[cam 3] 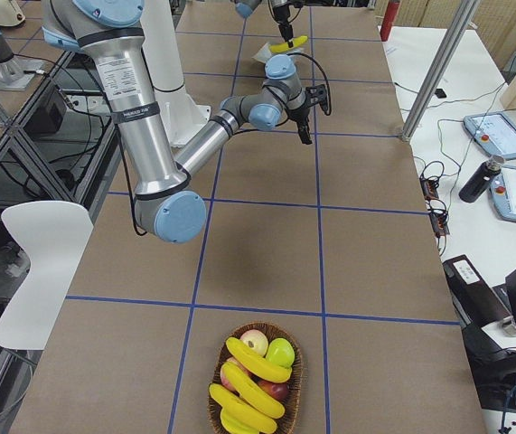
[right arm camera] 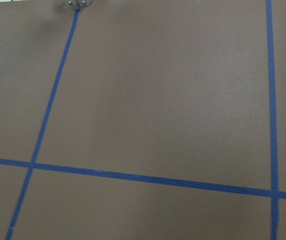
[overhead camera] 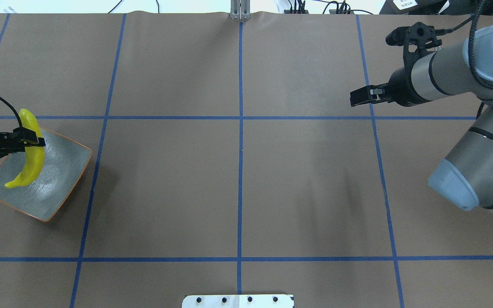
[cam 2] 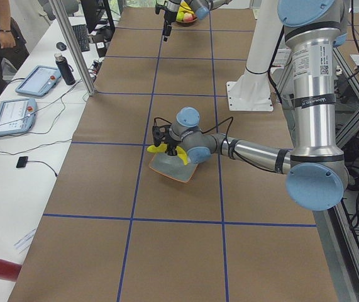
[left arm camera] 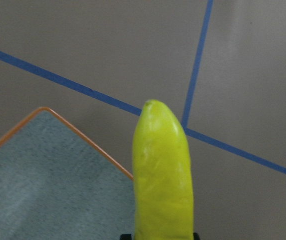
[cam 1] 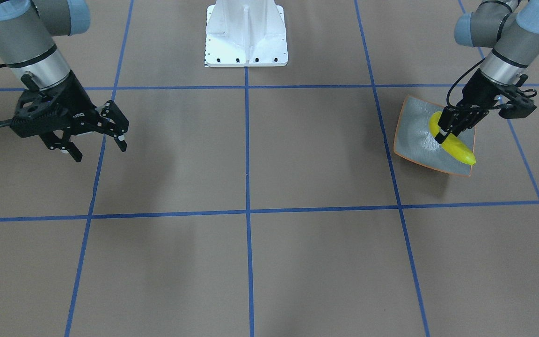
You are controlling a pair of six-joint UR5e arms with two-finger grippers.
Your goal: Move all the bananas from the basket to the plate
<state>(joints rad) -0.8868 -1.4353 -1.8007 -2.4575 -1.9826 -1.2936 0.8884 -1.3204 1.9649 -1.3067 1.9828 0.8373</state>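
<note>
My left gripper [cam 1: 448,129] is shut on a yellow banana [cam 1: 458,150] and holds it over the grey-green plate [cam 1: 414,140] with the orange rim. In the overhead view the banana [overhead camera: 31,156] lies across the plate's [overhead camera: 60,171] left half, and its far tip sticks out past the rim. The left wrist view shows the banana [left arm camera: 163,175] over the plate's corner [left arm camera: 32,170]. My right gripper [cam 1: 98,147] is open and empty above bare table. Several more bananas [cam 3: 256,362] lie in the wicker basket [cam 3: 296,371] at the table's right end.
The basket also holds a reddish apple [cam 3: 255,341] and a green apple [cam 3: 281,351]. The white robot base [cam 1: 246,32] stands at the table's middle near edge. Blue tape lines cross the brown table. A person and tablets are at a side desk [cam 2: 16,113].
</note>
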